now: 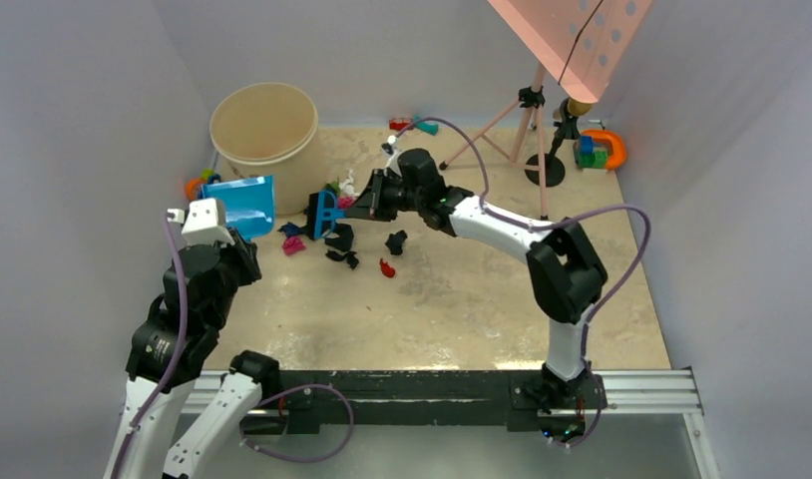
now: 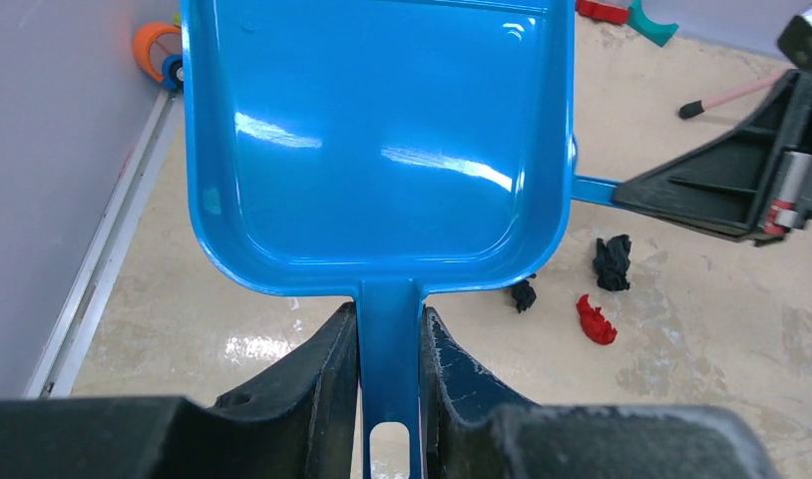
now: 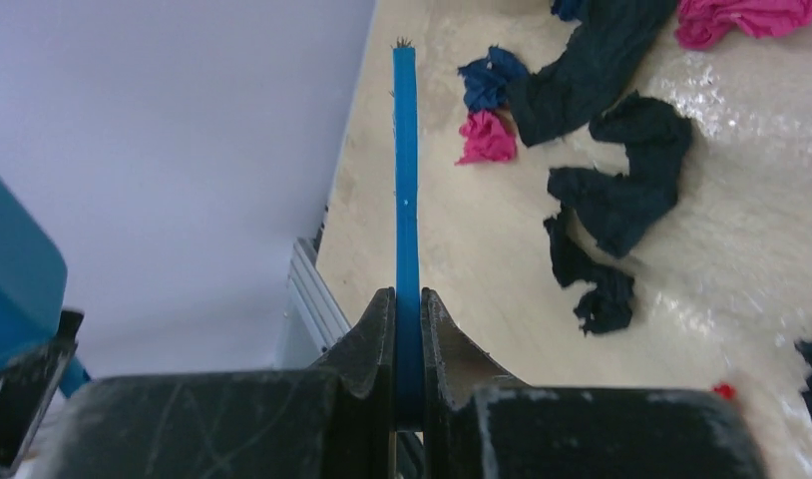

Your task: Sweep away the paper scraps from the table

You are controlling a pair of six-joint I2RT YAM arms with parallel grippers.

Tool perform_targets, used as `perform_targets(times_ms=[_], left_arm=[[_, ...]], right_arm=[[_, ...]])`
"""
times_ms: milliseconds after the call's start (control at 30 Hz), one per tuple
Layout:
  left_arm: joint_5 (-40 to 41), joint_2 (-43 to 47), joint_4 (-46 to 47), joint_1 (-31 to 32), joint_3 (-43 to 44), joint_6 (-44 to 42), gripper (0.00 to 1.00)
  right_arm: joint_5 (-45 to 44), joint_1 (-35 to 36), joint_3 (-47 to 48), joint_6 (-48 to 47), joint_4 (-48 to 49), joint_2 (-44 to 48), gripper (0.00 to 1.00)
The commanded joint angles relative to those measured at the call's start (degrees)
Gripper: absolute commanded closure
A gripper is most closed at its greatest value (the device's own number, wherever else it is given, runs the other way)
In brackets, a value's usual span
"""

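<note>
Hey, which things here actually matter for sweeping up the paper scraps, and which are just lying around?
For the job: paper scraps, blue dustpan in the left end effector, blue brush in the right end effector.
Lying about: beige bucket, red and teal blocks, orange toy car, pink tripod.

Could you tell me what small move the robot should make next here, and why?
Probably shift the right claw and its brush rightward, past the red scrap. The left claw holds the empty dustpan, and most paper scraps lie on the brush's far side from it, so a stroke from there should push them toward it.
</note>
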State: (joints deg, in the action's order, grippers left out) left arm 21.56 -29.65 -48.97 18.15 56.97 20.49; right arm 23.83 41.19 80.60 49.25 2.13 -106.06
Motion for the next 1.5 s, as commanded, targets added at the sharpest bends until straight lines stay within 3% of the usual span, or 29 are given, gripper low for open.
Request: perform_targets(times_ms=[0,200,300,400,500,600,700,833,1100,1267,1400,1467], left_arm=[[2.3,-0.5,1.7,0.0,-0.5,1.0,1.00],[2.2,-1.2,1.5,0.0,-0.5,1.1,1.00],[2.3,-1.1,1.5,-0.1,-0.6,1.1,1.00],[2.3,-1.1,1.4,0.0,-0.6,1.2,1.00],[2.3,-1.2,1.4,0.0,-0.6,1.3,1.00],[2.5,-1.2,0.9,0.0,-0.5,1.6,1.00],[2.3,-0.7,1.1,-0.1,-0.5,1.7,1.00],[2.2,-0.8,1.2,-0.1,-0.6,1.7,1.00],[2.2,-0.9,1.1,-0.1,-0.6,1.6,1.00],[2.7,-0.9,0.9,-0.1,-0.8,1.8,1.00],[2.4,-1.0,1.0,-0.2,-0.9,1.7,1.00],[2.5,-1.0,1.0,-0.1,-0.8,1.7,1.00]], right_arm=[[-3.1,0.0,6.5,8.9,7.9,-6.6,1.00],[-7.7,-1.0,11.8,15.4,9.3,-19.0,1.00],[-9.3,-2.5,6.5,19.7,6.3,-18.5,1.00],[-11.5,-3.9,-4.6,21.3,5.2,-10.7,1.00],[-21.5,-3.9,-13.6,20.6,-2.3,0.6,1.00],[-26.7,-3.9,-17.2,19.1,-11.0,9.2,1.00],[-25.0,-4.0,-18.2,13.7,-9.3,14.0,1.00],[-22.7,-4.0,-12.0,8.2,-6.3,12.1,1.00],[-8.4,-5.4,7.4,9.7,6.0,-6.5,1.00],[-8.0,-6.3,20.6,14.0,5.7,-20.8,1.00],[-9.9,-7.5,22.5,18.8,6.0,-25.9,1.00],[-12.1,-7.9,22.5,20.7,0.4,-26.7,1.00]])
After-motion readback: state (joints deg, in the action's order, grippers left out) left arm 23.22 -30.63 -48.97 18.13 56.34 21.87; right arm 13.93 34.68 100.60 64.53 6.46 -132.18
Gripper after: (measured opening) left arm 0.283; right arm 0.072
